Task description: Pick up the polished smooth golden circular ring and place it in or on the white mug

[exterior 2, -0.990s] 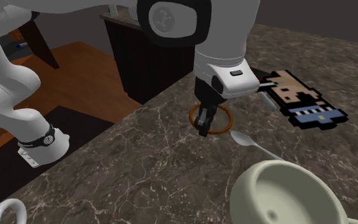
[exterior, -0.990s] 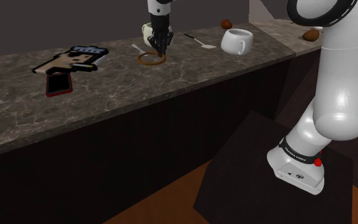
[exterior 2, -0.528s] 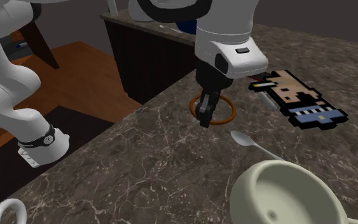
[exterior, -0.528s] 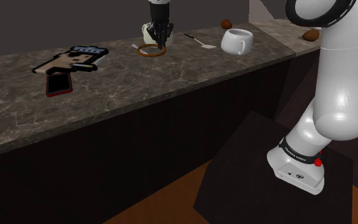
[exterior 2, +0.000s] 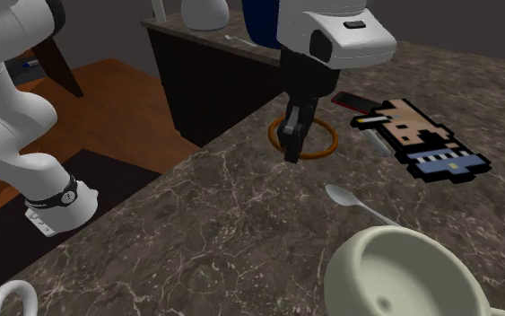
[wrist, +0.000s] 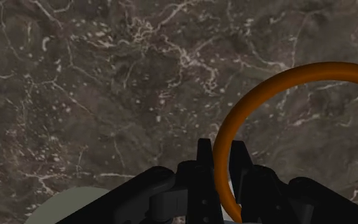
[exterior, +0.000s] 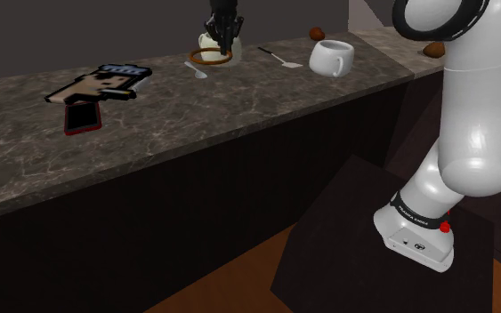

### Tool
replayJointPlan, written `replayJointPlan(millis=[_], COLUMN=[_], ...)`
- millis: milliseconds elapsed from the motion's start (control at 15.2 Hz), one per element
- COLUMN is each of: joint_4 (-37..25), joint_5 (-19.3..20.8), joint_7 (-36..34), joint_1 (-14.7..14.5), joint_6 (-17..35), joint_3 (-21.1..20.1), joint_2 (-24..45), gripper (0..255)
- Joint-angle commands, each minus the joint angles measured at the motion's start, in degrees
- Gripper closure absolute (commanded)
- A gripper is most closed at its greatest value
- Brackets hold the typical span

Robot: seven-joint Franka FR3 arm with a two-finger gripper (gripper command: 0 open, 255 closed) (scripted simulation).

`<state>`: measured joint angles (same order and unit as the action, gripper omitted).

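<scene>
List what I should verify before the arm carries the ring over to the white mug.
1. Ring clasped between the jaws: ok.
2. Ring clear of the countertop: ok, it hangs above the marble.
3. White mug upright, mouth up: ok.
4. Way along the counter to the white mug: ok, just a flat utensil lies between.
5. Cream mug apart from the jaws and ring: ok.
6. Ring narrower than the white mug's mouth: cannot tell.
</scene>
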<state>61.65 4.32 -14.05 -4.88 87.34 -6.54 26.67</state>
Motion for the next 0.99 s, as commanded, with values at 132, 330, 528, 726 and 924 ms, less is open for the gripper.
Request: replayJointPlan(millis=[132,330,528,726,924], joint_4=[-6.33,-12.38,-21.09,-19.01,-4.98], joint_5=[0.21,0.45,0.83,0.64,-0.38], joint_7=[0.08,0.20,0.41,1.32,4.17], joint_1=[-0.40,-0.79,-1.43,-0.35,3.33], joint_6=[-4.36,-8.19,-13.20,-13.10,-7.68], joint_3=[0.03,0.09,0.23,0.25,0.51], joint_2=[1.98,4.20,7.88,5.87,-2.83], gripper=[255,255,255,255,255])
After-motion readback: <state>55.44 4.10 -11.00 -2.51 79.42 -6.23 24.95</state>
